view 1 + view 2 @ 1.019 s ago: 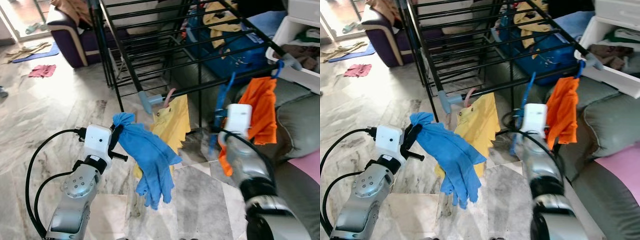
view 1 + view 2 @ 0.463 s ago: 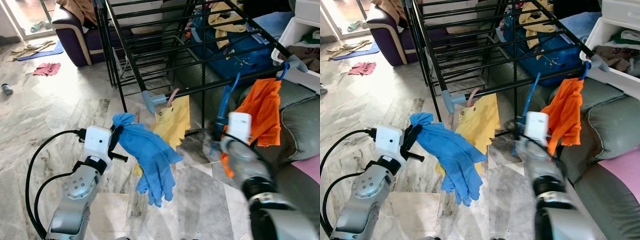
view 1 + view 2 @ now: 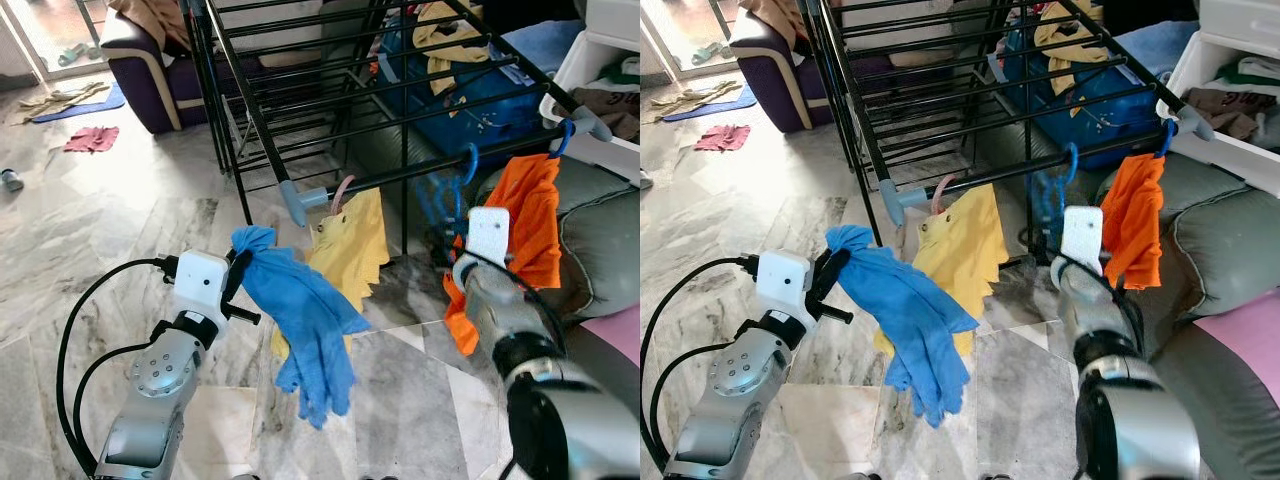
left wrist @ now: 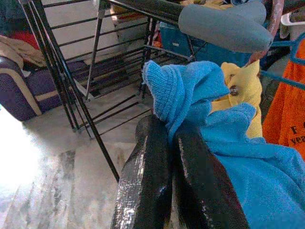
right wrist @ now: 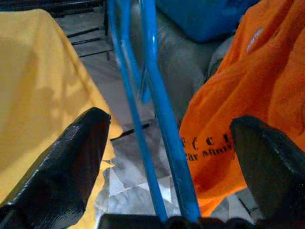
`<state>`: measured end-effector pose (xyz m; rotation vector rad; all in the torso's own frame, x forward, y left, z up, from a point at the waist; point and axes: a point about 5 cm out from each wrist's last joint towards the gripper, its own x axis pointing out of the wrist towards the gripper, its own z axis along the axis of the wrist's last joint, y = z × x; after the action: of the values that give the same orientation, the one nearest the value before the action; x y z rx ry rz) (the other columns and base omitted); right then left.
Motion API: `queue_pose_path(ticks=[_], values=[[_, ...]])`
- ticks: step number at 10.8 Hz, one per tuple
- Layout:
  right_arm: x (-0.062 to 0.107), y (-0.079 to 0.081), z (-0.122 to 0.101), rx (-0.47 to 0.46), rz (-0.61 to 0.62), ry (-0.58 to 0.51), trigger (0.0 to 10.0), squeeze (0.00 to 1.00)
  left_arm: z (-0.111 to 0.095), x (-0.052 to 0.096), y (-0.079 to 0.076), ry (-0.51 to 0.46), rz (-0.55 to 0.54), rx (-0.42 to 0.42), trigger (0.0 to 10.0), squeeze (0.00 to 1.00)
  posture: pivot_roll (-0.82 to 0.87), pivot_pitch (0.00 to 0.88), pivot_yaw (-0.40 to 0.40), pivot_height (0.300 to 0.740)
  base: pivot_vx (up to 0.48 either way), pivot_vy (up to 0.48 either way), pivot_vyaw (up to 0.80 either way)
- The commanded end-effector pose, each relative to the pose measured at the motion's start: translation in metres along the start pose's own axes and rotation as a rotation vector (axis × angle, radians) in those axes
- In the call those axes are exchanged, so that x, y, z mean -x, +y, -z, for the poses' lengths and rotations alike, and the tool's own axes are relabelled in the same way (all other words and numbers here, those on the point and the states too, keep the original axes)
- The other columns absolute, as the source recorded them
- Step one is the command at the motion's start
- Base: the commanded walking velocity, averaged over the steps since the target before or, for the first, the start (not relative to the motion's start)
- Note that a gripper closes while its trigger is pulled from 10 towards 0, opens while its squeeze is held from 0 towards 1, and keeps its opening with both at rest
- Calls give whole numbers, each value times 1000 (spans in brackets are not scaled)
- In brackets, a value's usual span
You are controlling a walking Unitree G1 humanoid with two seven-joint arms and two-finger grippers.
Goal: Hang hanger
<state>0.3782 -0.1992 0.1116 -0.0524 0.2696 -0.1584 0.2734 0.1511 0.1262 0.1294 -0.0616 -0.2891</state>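
On my left, my left gripper (image 4: 164, 167) has its two black fingers (image 4: 143, 176) pressed tightly together on a bunched corner of a blue cloth (image 3: 305, 320). The cloth is soft and limp; it drapes down from the pinch in loose folds and seems to weigh little. It hangs in front of a yellow garment (image 3: 350, 245), which dangles from the lower front bar of a black drying rack (image 3: 300, 90).

Moving right along that same bar, the blue hanger (image 3: 1052, 195) has its hook curled over the bar, between the yellow garment and an orange garment (image 3: 530, 225) hanging at the far right end. I judge the hanger to be light, thin and stiff, probably smooth plastic, so it may slip or swing if nudged. The straight shaft below the hook looks like the best place to hold it.

On my right, my right gripper (image 5: 167, 157) is raised just below the bar. Its fingers (image 5: 62, 167) are spread wide, one on each side of the hanger's two thin blue strands (image 5: 157, 119). The strands run through the gap between the fingers, and I cannot tell whether they touch the gripper's base. Neither fingertip presses on them. The hanger appears to be carried by the bar rather than by me.
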Motion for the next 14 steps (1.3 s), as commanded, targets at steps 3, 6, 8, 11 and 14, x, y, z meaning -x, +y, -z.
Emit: queue_pose_path(ticks=[3,6,8,11,14], values=[[-3,-1,-5,-25,-34,7,0,0,2,1,1,14,-2,-22,10000,0,58,104,10,740,0,0,0],[-2,-4,0,-38,-51,32,0,0,5,1,0,28,2,-31,10000,0,61,104,9,740,0,0,0],[-2,-5,3,-39,-52,41,0,0,5,0,-1,32,7,-34,10000,0,59,103,10,740,0,0,0],[-2,-5,3,-45,-53,45,0,0,6,0,-2,34,9,-36,10000,0,60,102,8,740,0,0,0],[-2,-2,3,-47,-62,45,0,0,7,0,-3,38,10,-37,10000,0,61,101,7,740,0,0,0]])
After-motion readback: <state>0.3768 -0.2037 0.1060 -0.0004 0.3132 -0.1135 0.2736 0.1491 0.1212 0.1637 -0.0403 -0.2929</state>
